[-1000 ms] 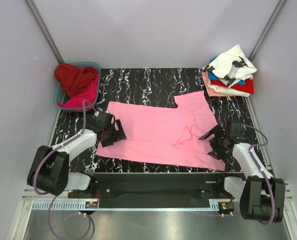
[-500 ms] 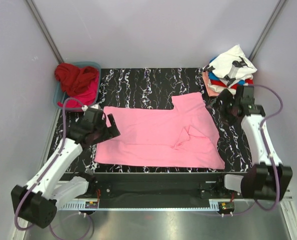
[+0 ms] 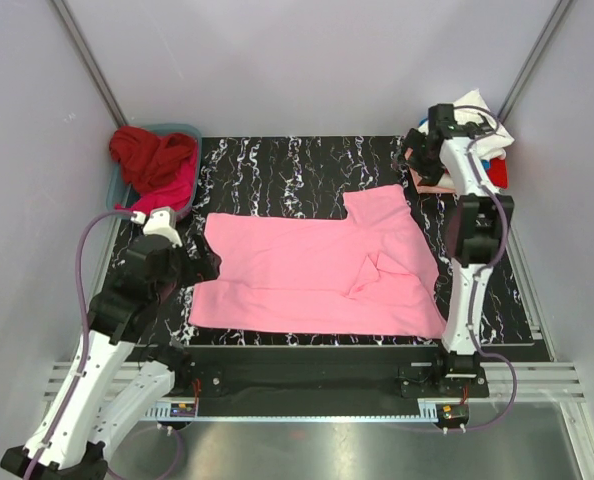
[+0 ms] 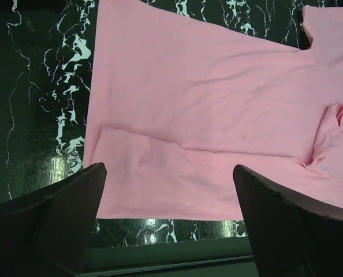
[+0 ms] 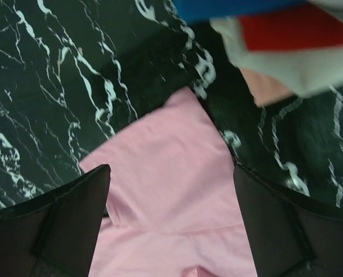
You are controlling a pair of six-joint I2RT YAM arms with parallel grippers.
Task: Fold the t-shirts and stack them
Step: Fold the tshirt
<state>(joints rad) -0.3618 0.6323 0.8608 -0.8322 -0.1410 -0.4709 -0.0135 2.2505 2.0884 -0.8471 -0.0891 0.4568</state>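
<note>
One t-shirt [image 3: 307,275] lies flat at the centre of the table [image 3: 277,165]. A basket [image 3: 114,192] holding crumpled t-shirts [image 3: 155,160] sits far left. The folded stack [image 3: 492,165] sits far right.

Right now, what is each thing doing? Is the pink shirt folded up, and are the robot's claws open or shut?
pink t-shirt: spread on the table, one sleeve tucked inward, not gripped.
left gripper: open, empty, above the shirt's left edge.
right gripper: open, empty, above the shirt's far corner beside the stack.
stack of shirts: piled at the far right, white printed one on top.
red shirts: crumpled, unfolded, in the basket.
</note>
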